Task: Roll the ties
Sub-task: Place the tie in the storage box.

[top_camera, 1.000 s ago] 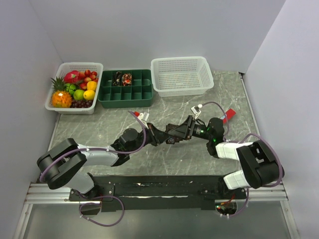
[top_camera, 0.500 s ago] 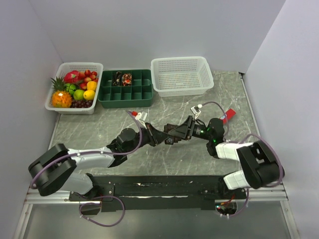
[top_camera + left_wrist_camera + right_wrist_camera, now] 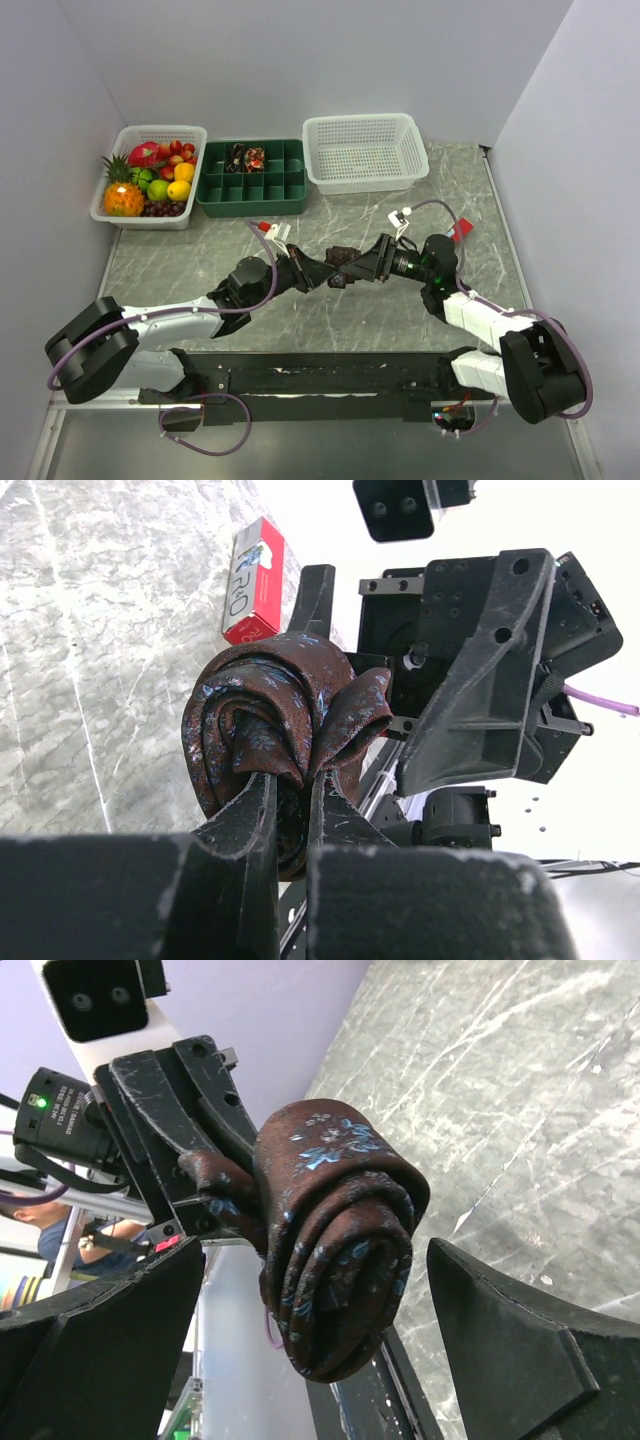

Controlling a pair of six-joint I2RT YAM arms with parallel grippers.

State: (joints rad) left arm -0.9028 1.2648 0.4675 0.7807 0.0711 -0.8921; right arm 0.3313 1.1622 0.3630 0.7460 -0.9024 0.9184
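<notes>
Coiled tie in left claw

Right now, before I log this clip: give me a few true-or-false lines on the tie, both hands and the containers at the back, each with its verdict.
1. The left hand is clamped on a rolled tie. True.
2. The right hand is shut on that tie. False: its fingers stand wide open, one on either side of it.
3. The green tray sits between the fruit basket and the white basket. True.
4. The red box lies in the green tray. False: it lies on the table.
</notes>
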